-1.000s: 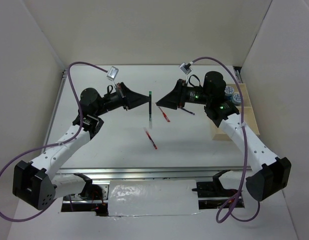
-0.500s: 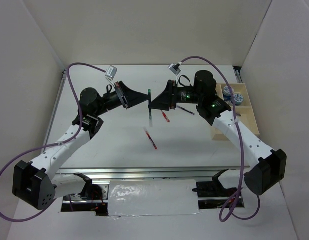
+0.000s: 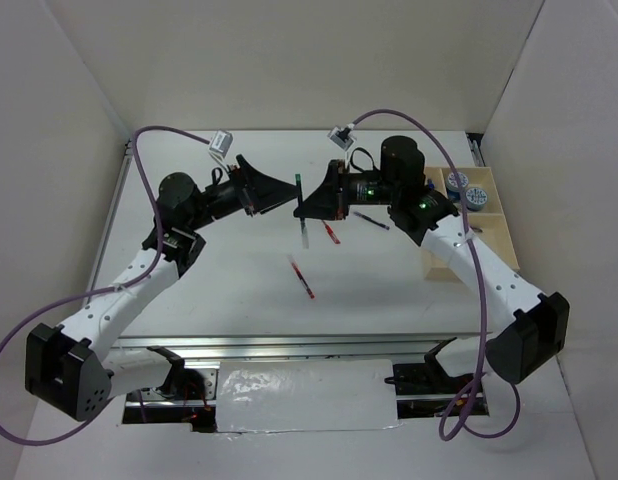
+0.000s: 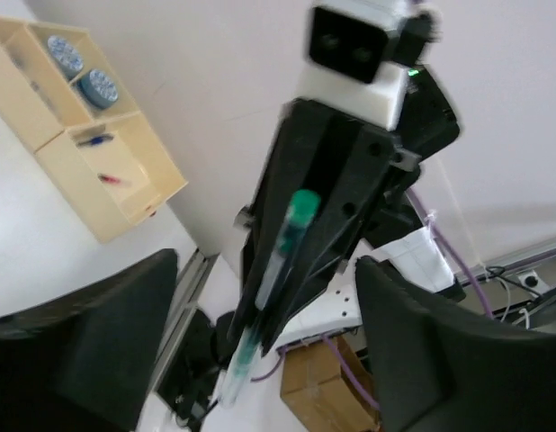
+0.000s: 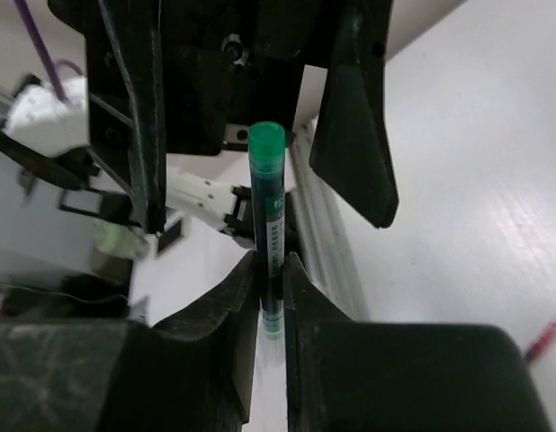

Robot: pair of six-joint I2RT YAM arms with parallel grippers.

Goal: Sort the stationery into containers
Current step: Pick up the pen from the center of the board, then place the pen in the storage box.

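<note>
Where the arms meet mid-air: green-capped pen [image 5: 268, 216] upright, well left of tray [image 3: 436, 265].
Right gripper [image 5: 271, 274]: clamped on its lower barrel, likely for carrying.
Left gripper [image 3: 287, 193]: spread wide around it, empty.

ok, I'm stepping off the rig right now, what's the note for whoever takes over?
Right hand: shut on the green-capped pen, held off the table at mid-table.
Left hand: open, fingers on either side of that pen, not gripping it.
Done: both rolls sit at the far end of the tray; two small pen-like items lie nearer in it.
Left: bin the held pen, then the near red pen, the far red pen and the dark pen, all on the table.
</note>
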